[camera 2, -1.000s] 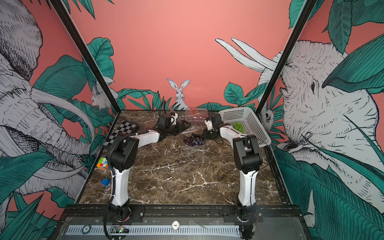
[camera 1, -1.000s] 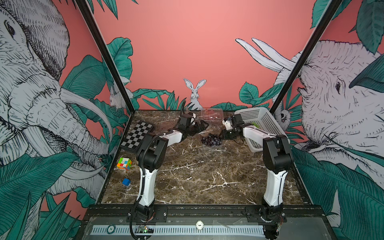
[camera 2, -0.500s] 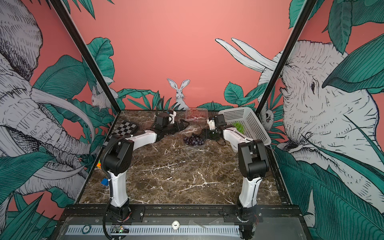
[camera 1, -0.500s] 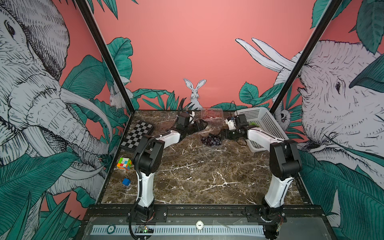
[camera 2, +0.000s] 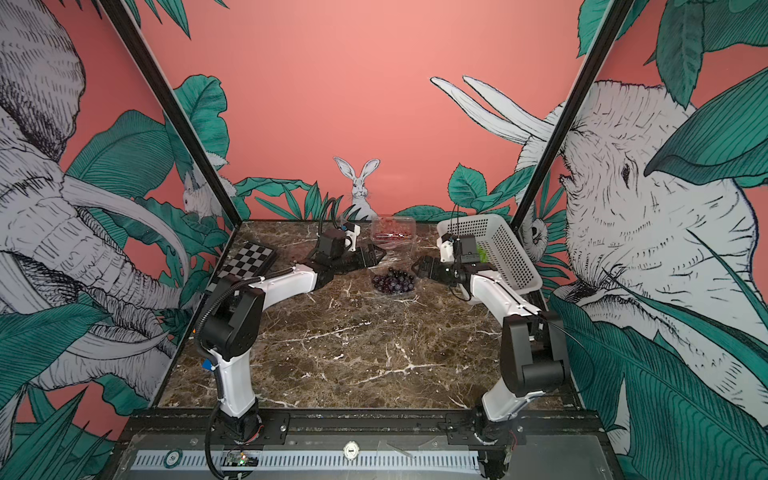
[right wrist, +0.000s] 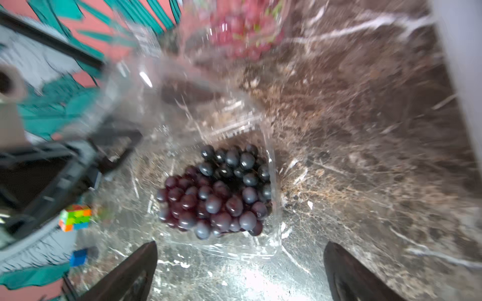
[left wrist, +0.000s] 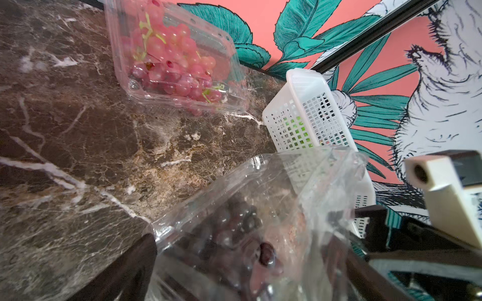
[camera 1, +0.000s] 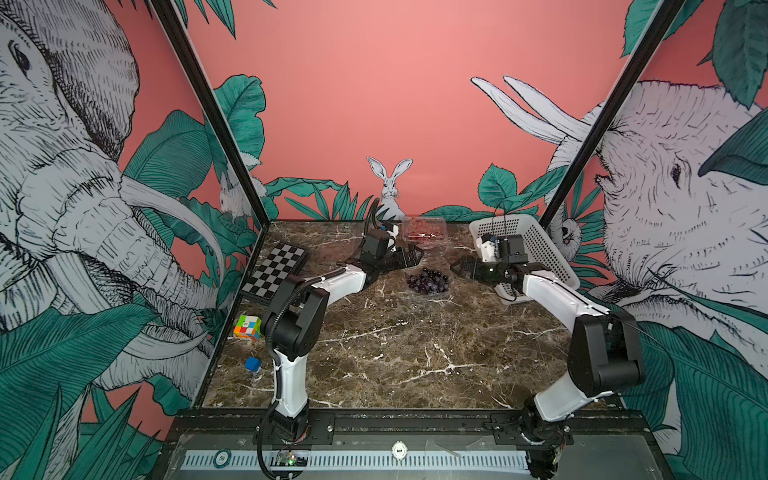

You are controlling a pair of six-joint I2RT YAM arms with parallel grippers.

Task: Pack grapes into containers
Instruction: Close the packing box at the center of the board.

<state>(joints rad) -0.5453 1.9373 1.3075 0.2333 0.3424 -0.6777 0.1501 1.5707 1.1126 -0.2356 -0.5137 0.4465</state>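
A bunch of dark purple grapes (camera 1: 428, 282) (right wrist: 216, 192) lies in an open clear container (right wrist: 260, 250) at the middle back of the table. Its raised lid (left wrist: 287, 187) stands between the fingers of my left gripper (camera 1: 413, 257) (left wrist: 240, 276), which is open. My right gripper (camera 1: 459, 266) (right wrist: 240, 273) hangs just to the right of that container, open and empty. A second container (camera 1: 424, 230) (left wrist: 229, 65) with red grapes (left wrist: 169, 62) in it sits by the back wall. Green grapes (camera 2: 482, 252) show inside the white basket.
The white perforated basket (camera 1: 536, 245) leans at the back right, behind my right arm. A folded chessboard (camera 1: 276, 268), a colour cube (camera 1: 247, 327) and a small blue block (camera 1: 252, 364) lie along the left wall.
My right gripper has opened wide beside the dark grapes, and its elbow has swung out to the right. The left gripper has stayed open at the lid.
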